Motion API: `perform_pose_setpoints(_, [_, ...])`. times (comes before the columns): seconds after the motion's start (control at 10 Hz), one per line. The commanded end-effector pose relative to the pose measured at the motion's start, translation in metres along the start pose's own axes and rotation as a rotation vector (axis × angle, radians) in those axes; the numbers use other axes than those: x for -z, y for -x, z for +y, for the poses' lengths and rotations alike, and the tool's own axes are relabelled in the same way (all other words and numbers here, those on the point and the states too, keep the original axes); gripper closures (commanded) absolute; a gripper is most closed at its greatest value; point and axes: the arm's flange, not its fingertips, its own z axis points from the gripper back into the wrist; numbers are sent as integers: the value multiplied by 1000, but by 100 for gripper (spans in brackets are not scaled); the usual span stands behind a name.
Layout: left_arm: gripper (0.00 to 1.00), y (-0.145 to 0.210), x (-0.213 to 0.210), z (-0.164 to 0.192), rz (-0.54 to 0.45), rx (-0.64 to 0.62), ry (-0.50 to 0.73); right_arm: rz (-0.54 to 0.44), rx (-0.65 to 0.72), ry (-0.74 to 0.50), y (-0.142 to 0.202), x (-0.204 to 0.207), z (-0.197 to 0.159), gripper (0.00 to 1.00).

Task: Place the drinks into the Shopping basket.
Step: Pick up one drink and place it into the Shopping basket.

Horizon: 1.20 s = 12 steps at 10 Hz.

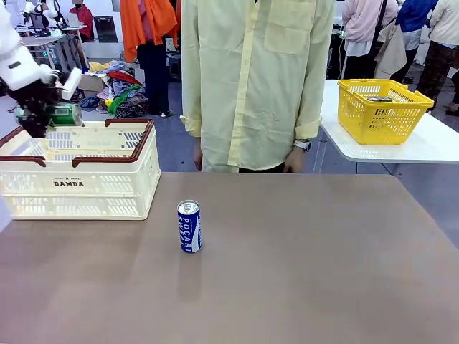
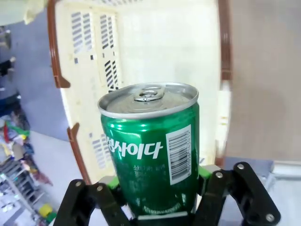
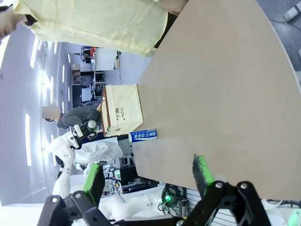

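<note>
My left gripper (image 1: 49, 115) is shut on the green can (image 1: 68, 114) and holds it on its side above the far left corner of the Shopping basket (image 1: 79, 168). In the left wrist view the green can (image 2: 155, 155) sits between the green pads (image 2: 111, 181) of the left gripper (image 2: 157, 176), over the cream basket (image 2: 155, 47). The blue-and-white POCARI can (image 1: 188, 226) stands upright on the table, right of the basket. My right gripper (image 3: 148, 174) is open with nothing between its fingers, high above the table, far from the POCARI can (image 3: 142, 135) and the basket (image 3: 123, 109).
A person in a pale yellow shirt (image 1: 254, 79) stands at the table's far edge, hands down. A yellow mesh basket (image 1: 384, 107) sits on a separate white table (image 1: 423, 147) at the back right. The brown tabletop (image 1: 308, 258) is bare to the right of the can.
</note>
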Motion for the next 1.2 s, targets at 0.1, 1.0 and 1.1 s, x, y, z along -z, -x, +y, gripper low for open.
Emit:
perform_pose_setpoints(0.1, [100, 0, 31, 27, -4, 41, 30, 0, -20, -12, 0, -2, 0, 0])
perform_pose_setpoints(1.0, [97, 3, 111, 28, -15, 4, 200, 0, -20, -12, 0, -2, 0, 0])
perform_pose_setpoints(1.1, [69, 2, 113, 28, -21, -5, 207, 0, -20, -12, 0, -2, 0, 0])
